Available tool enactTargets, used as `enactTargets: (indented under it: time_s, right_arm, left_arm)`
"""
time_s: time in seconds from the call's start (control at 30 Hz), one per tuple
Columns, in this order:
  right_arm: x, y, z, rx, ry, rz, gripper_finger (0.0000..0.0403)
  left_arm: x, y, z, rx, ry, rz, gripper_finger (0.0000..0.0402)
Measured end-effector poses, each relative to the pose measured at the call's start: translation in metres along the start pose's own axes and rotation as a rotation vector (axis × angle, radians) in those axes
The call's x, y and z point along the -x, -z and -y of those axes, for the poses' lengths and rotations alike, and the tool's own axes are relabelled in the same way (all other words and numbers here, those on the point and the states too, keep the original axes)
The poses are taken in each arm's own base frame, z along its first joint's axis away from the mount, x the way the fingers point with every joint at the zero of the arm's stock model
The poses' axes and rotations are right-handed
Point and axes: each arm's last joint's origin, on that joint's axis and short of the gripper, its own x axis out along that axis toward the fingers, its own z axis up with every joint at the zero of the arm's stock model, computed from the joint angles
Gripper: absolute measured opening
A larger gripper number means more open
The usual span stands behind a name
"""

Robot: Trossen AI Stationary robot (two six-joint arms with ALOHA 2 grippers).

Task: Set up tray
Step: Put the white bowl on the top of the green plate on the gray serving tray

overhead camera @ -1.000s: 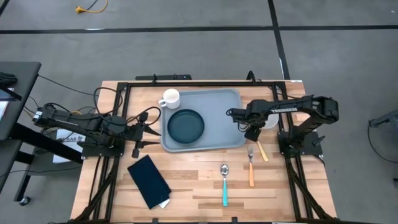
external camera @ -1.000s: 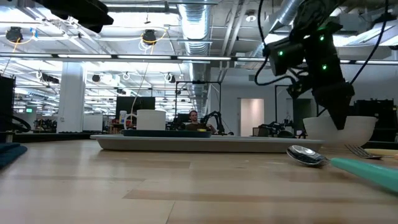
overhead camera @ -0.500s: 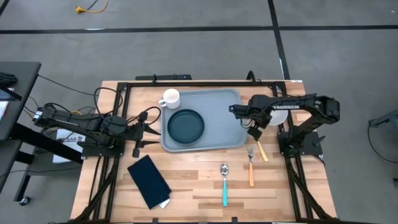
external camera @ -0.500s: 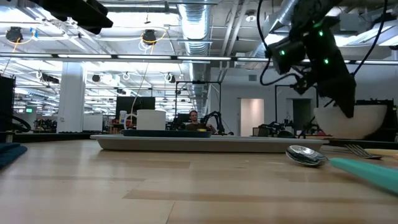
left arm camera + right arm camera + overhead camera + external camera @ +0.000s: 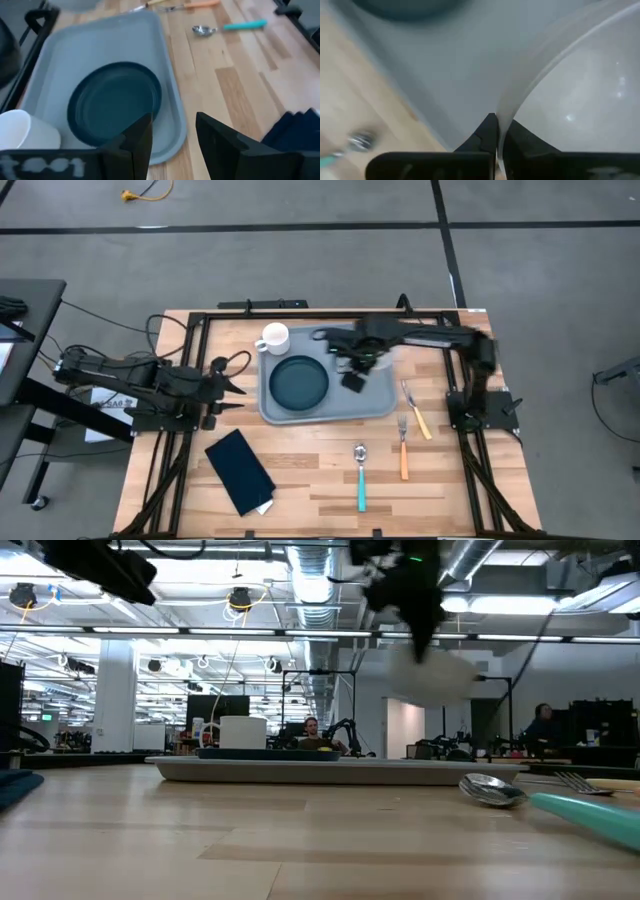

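The light grey-blue tray (image 5: pixel 380 395) lies at the table's far middle, with a dark round plate (image 5: pixel 298 380) on it and a white cup (image 5: pixel 275 337) at its far left corner. My right gripper (image 5: pixel 498 131) is shut on a white bowl (image 5: pixel 580 85) and hangs high above the tray's right half; the low view shows this bowl (image 5: pixel 440 675) blurred in the air. My left gripper (image 5: pixel 172 135) waits open, left of the tray. My right gripper pinches the bowl's rim (image 5: pixel 504 112), one finger inside the bowl and one outside. The fingers point down from above. The bowl hangs below them, lifted clear of the tray and the table.
A dark navy napkin (image 5: pixel 238 472) lies near the table's left front. A teal-handled spoon (image 5: pixel 361 475), an orange-handled fork (image 5: pixel 403 445) and a knife (image 5: pixel 415 408) lie on the wood right of and in front of the tray. Black frame rails run along the table's sides.
My right gripper has lifted the bowl off the table at the tray's right side. It has carried the bowl quickly up and toward the table's left, over the tray; the bowl first tipped, then came clear.
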Motion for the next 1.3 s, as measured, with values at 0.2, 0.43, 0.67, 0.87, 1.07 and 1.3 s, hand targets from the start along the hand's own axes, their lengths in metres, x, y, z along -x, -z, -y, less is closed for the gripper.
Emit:
enactTargets:
  time_s: [0.2,0.43,0.67,0.87,1.07,1.3]
  right_arm:
    - [-0.013,-0.07,-0.042,0.198,-0.045,0.019,0.0]
    - [-0.065,-0.087,-0.065,0.325,-0.102,0.011,0.0]
    - [-0.068,-0.099,-0.092,0.446,-0.105,0.145,0.0]
    - [-0.072,-0.097,-0.092,0.459,-0.099,0.109,0.0]
    - [-0.072,-0.094,-0.091,0.478,-0.097,0.082,0.0]
    - [-0.072,-0.094,-0.091,0.486,-0.095,0.077,0.0011]
  left_arm:
    - [0.024,0.0,-0.004,0.049,-0.005,0.102,0.0142]
    - [0.048,0.013,-0.009,0.088,-0.054,0.167,0.0142]
    - [0.06,0.019,-0.012,0.124,-0.064,0.22,0.0142]
    - [0.06,0.02,-0.012,0.126,-0.074,0.22,0.0142]
    - [0.06,0.019,-0.012,0.127,-0.074,0.219,0.0142]
    - [0.06,0.019,-0.012,0.132,-0.073,0.22,0.0142]
